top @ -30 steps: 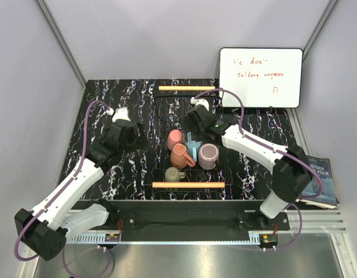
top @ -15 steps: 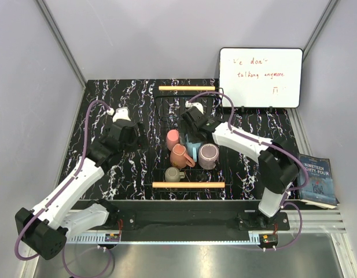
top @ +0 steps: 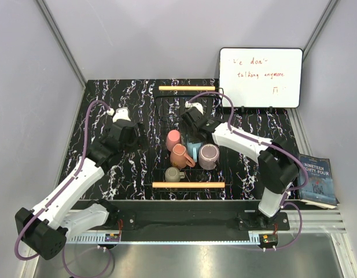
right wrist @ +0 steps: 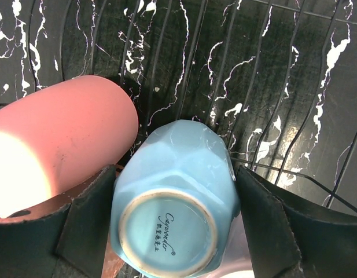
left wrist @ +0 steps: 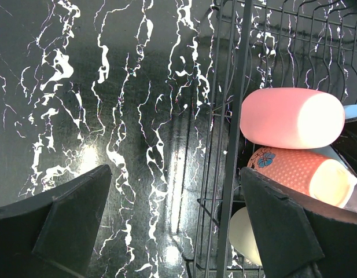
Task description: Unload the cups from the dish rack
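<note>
A black marbled bench (top: 109, 98) stands between pale grey walls, with a whiteboard (top: 260, 77) at the far right. All five cups lie inside the dish rack (top: 188, 88): the pink cup (top: 174, 139), orange cup (top: 179, 155), mauve cup (top: 208, 155), olive-grey cup (top: 173, 173) and light blue cup (top: 194, 147). I judge that nothing is unloaded yet.

The top view shows all of this, but the right arm hides most of the light blue cup. The right wrist view shows the fingers of the right gripper (right wrist: 177, 229) narrow on both sides of this cup, apparently touching it, base toward the camera. The left wrist view shows the left gripper (left wrist: 172, 231) with fingers wide, holding nothing, over the bench just beside the rack.
</note>
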Controlling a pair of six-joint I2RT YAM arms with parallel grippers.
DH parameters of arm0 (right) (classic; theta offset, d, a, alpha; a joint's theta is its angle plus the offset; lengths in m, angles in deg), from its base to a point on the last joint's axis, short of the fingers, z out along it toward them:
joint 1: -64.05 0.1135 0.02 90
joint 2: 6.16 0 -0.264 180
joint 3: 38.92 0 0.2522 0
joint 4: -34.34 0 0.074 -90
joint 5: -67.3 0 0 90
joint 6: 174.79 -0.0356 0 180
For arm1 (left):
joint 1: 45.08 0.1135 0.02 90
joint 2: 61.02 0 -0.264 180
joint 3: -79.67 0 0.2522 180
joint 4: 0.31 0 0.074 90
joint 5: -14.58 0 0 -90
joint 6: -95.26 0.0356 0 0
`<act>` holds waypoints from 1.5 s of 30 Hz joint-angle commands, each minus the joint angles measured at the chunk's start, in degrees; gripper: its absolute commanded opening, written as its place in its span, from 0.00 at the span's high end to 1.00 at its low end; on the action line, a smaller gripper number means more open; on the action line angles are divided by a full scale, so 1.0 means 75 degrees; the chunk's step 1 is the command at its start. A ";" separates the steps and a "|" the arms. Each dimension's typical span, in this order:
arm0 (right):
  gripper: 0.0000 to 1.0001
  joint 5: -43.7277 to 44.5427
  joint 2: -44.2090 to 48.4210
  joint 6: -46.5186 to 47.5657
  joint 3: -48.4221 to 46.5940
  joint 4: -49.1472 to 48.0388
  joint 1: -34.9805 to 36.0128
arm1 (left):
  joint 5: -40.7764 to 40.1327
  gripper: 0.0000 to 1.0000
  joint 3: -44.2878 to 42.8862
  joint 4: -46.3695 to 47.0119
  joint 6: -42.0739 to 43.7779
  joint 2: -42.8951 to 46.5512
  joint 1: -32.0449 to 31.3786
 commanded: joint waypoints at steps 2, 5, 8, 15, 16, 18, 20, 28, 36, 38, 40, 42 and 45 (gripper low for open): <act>1.00 0.0326 0.0603 -0.0062 0.0067 0.0086 0.0076 | -0.0080 0.01 0.0005 0.0177 -0.0083 0.0011 -0.0040; 1.00 0.0548 0.0954 0.0032 -0.0155 0.0262 0.0064 | -0.0115 0.01 -0.0100 0.0165 -0.0048 0.0011 -0.0040; 1.00 0.0806 0.1317 0.0266 -0.0588 0.0473 0.0076 | -0.0174 0.01 -0.0264 0.0177 0.0023 -0.0071 -0.0040; 1.00 0.1040 0.1657 0.0489 -0.1503 0.0989 0.0076 | -0.0057 0.01 -0.0674 0.0188 -0.0024 -0.0387 -0.0052; 1.00 0.1064 0.1797 0.0443 -0.1573 0.0989 0.0064 | 0.0013 0.01 -0.0744 0.0224 -0.0024 -0.0399 -0.0052; 1.00 0.0844 0.2032 0.0210 -0.1609 0.0838 0.0064 | 0.0142 0.01 -0.0792 0.0352 -0.0012 -0.0399 -0.0064; 1.00 0.0294 0.2757 0.0068 -0.1049 -0.0315 -0.0005 | 0.0329 0.01 -0.0722 0.0749 -0.0105 -0.0167 -0.0052; 1.00 -0.1992 0.4118 -0.1349 0.0500 -0.2642 -0.0720 | 0.1887 0.04 0.0556 0.3935 -0.0738 0.1218 -0.0029; 1.00 -0.4394 0.4856 -0.3340 0.2383 -0.5570 -0.1914 | 0.3386 0.16 0.1292 0.5940 -0.1722 0.1288 0.0111; 1.00 -0.5002 0.4939 -0.4204 0.2877 -0.6784 -0.2395 | 0.3622 0.16 0.1527 0.6749 -0.2049 0.1358 0.0182; 1.00 -0.5390 0.4916 -0.4828 0.3557 -0.7678 -0.2665 | 0.3973 0.16 0.1797 0.7438 -0.2250 0.1301 0.0299; 1.00 -0.5848 0.4730 -0.5730 0.4083 -0.9026 -0.2958 | 0.4347 0.17 0.2031 0.7921 -0.2531 0.1218 0.0369; 1.00 -0.6282 0.4262 -0.6751 0.4472 -1.0667 -0.3099 | 0.4723 0.20 0.2231 0.8950 -0.2906 0.0926 0.0370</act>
